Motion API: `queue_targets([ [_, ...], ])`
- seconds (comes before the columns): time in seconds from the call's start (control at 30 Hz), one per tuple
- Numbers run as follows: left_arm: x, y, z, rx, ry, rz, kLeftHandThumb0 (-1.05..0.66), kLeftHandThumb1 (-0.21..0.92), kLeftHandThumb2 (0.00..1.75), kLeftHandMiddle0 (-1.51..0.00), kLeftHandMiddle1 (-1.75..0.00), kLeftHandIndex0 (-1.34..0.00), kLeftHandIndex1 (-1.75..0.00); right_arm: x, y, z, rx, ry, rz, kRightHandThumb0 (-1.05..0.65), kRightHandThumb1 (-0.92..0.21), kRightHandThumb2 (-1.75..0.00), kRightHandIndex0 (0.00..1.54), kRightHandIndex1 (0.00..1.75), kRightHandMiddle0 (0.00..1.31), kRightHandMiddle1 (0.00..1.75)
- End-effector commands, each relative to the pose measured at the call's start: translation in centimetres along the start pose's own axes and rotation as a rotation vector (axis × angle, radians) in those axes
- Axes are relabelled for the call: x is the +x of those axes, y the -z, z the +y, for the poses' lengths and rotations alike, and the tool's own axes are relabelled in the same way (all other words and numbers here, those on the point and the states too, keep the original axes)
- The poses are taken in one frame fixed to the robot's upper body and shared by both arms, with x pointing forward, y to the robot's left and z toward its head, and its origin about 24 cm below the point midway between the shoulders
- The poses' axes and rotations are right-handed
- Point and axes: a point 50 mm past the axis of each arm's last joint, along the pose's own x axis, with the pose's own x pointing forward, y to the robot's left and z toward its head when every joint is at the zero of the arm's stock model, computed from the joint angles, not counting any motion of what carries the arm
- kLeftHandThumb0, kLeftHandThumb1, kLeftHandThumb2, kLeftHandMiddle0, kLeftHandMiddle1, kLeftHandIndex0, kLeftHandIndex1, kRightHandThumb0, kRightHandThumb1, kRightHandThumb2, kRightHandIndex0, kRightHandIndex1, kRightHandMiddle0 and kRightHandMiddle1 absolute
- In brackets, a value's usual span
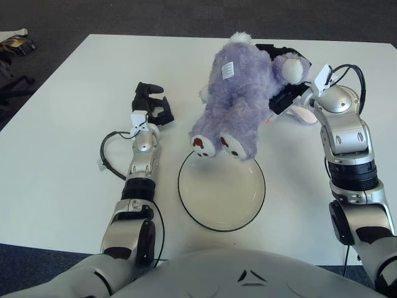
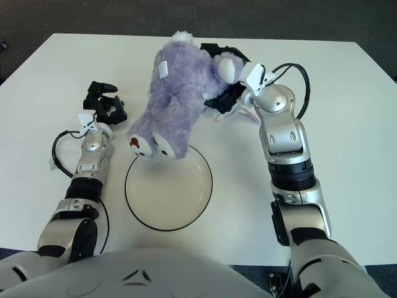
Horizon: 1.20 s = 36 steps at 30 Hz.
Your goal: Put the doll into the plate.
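Halfway there: right hand (image 1: 286,93) grips the purple plush doll (image 1: 239,93) above the plate's (image 1: 186,198) far rim (lowering remains), left hand (image 1: 152,107) curled, idle.

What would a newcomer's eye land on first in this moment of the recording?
The fluffy purple plush doll, gripped by the right robot hand at its far end, feet hanging over the far rim of the round white plate with a dark edge. The plate sits on the white table in front of the robot. The left robot hand shows left of the doll, holding nothing.
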Motion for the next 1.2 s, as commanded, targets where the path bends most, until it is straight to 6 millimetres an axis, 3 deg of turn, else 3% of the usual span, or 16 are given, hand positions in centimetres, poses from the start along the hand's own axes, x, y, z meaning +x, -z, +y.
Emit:
queue_targets([
  [0.0,0.0,0.5,-0.1,0.001,-0.007,0.024,-0.01,0.28,1.37,-0.53,-1.75,-0.52,-1.75,-0.4,-0.5,0.1,0.029,-0.041,-0.020,0.58,-0.07,-1.62,0.82,1.75,1.07,1.75],
  [0.63,0.2,0.7,-0.3,-0.024,0.026,0.005,-0.01,0.24,1.42,-0.56,-1.75,-0.55,-1.75,-1.9,-1.3,2.1,0.258,-0.239,0.010,0.59,-0.05,-1.64,0.84,1.75,1.09,1.75],
  [1.17,0.1,0.7,-0.4,-0.004,0.038,-0.013,-0.01,0.23,1.42,-0.56,-1.75,-0.55,-1.75,-2.4,-1.9,2.6,0.266,-0.318,0.051,0.57,-0.08,-1.60,0.81,1.75,1.05,1.75],
])
